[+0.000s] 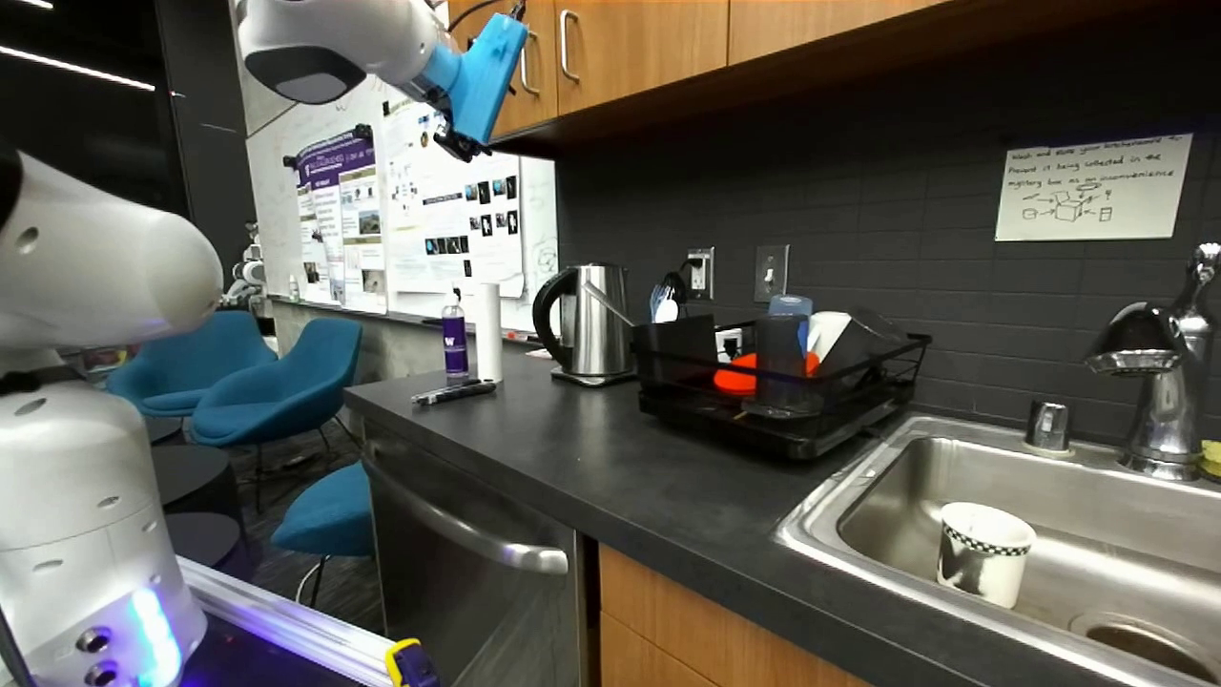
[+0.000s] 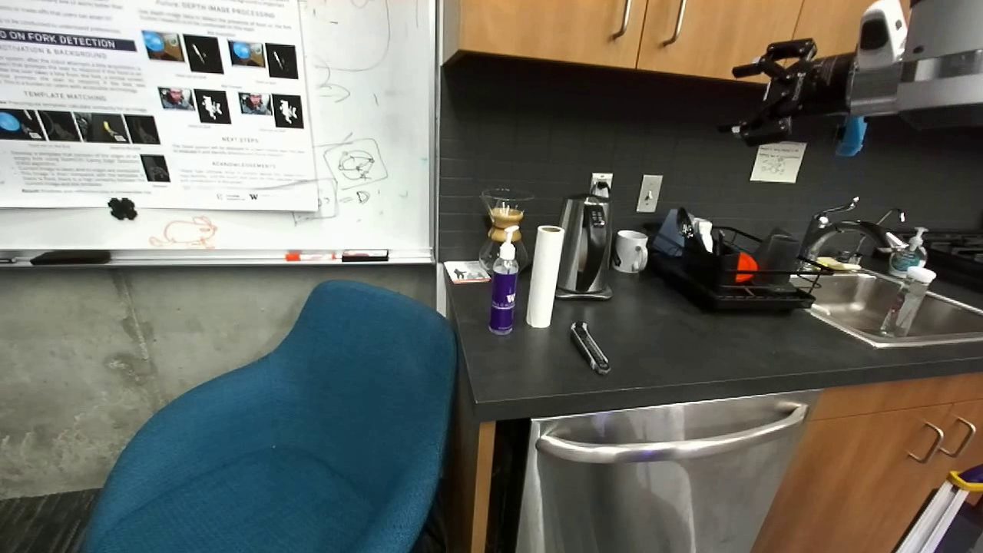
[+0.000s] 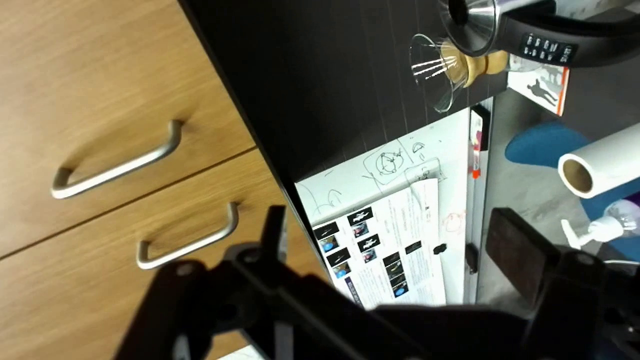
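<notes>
Tool (image 3: 390, 225) is hanging empty, fingers (image 3: 522, 255) apart; lower left in the wrist view, the nearer cabinet handle (image 3: 192, 247) is jutting beside the seam (image 3: 215, 164), presumably for leverage. Lower right in an exterior view, a mug (image 1: 983, 563) is standing in the sink (image 1: 811, 534), perhaps for washing.

The arm (image 1: 105, 258) is presenting a rounded white shell (image 1: 67, 458), with oval recesses (image 1: 27, 239) dotting its surface. Two round sockets (image 1: 93, 639) are sitting beside a bluish strip light (image 1: 153, 634) on the base (image 1: 114, 572). A blue casing (image 1: 488, 81) is covering part of the arm's end, with a black cable (image 1: 518, 10) meeting its top. The gripper (image 2: 741, 100) is showing black, angular links (image 2: 802, 77).
</notes>
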Controlling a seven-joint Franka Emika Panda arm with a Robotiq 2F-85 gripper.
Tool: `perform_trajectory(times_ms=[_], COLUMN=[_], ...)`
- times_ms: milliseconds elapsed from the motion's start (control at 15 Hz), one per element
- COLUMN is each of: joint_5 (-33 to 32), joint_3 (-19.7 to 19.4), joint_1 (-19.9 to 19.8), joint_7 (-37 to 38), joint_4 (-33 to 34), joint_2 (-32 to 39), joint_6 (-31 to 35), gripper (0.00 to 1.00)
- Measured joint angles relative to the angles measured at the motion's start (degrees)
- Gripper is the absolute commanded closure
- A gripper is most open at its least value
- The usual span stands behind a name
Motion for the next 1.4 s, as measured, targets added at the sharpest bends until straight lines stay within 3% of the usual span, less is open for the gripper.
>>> perform_trajectory(times_ms=[333, 467, 800, 1400], joint_5=[-21.3, -22.5, -37.4, -38.9], joint_3=[-0.1, 0.3, 0.1, 0.1], joint_1=[-4.9, -4.9, -4.8, -4.8], joint_7=[3.0, -1.3, -1.4, -1.4], joint_4=[-5.5, -5.1, -4.0, -0.7], joint_2=[0.0, -0.1, -1.4, -6.3], joint_6=[0.0, 0.0, 0.0, 0.0], gripper=[0.00, 0.00, 0.00, 0.00])
